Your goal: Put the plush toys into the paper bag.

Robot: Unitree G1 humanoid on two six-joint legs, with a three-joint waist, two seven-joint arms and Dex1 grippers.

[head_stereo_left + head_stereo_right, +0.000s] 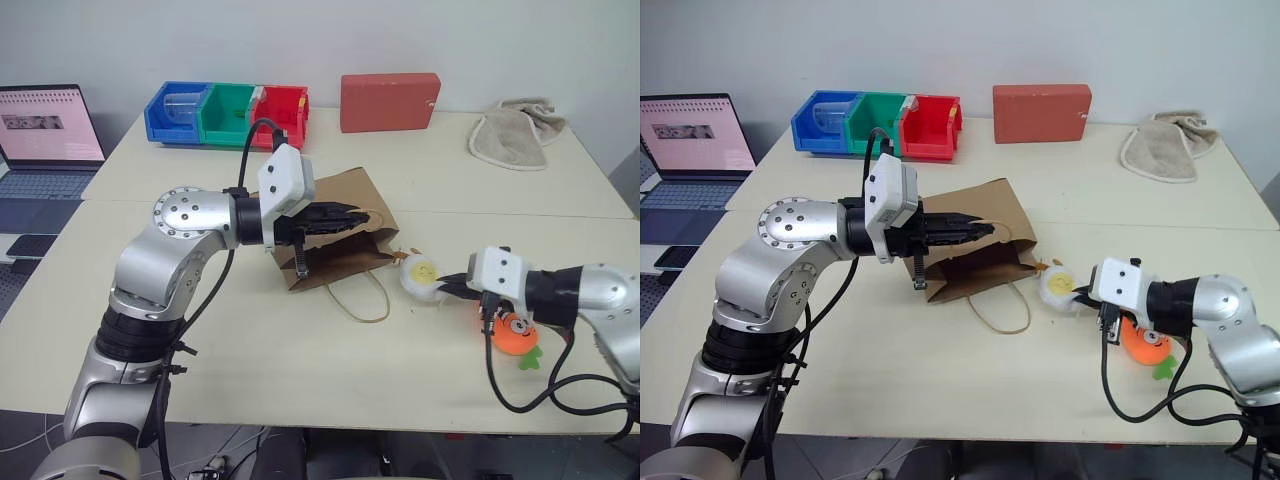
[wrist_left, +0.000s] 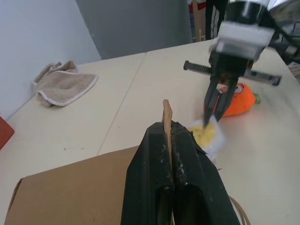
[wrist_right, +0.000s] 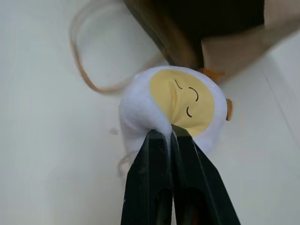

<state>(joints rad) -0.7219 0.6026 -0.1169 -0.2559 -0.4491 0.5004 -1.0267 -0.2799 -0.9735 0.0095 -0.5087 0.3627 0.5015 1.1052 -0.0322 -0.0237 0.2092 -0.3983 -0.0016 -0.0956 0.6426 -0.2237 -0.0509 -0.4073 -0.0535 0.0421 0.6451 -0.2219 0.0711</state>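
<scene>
Both grippers are clamped: my left gripper (image 1: 345, 217) pinches the brown kraft paper bag's (image 1: 335, 240) upper lip, propping its mouth open; my right gripper (image 3: 169, 136) nips the white egg plush (image 3: 176, 105) just outside it, orange carrot plush (image 1: 513, 332) waiting beside.

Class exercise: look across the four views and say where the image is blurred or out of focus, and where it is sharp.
Right wrist view: the egg plush toy is sharp, but the paper bag and its handle loop are smeared. Left wrist view: the right end effector and egg plush toy look soft. Both eye views: evenly lit and sharp.
</scene>
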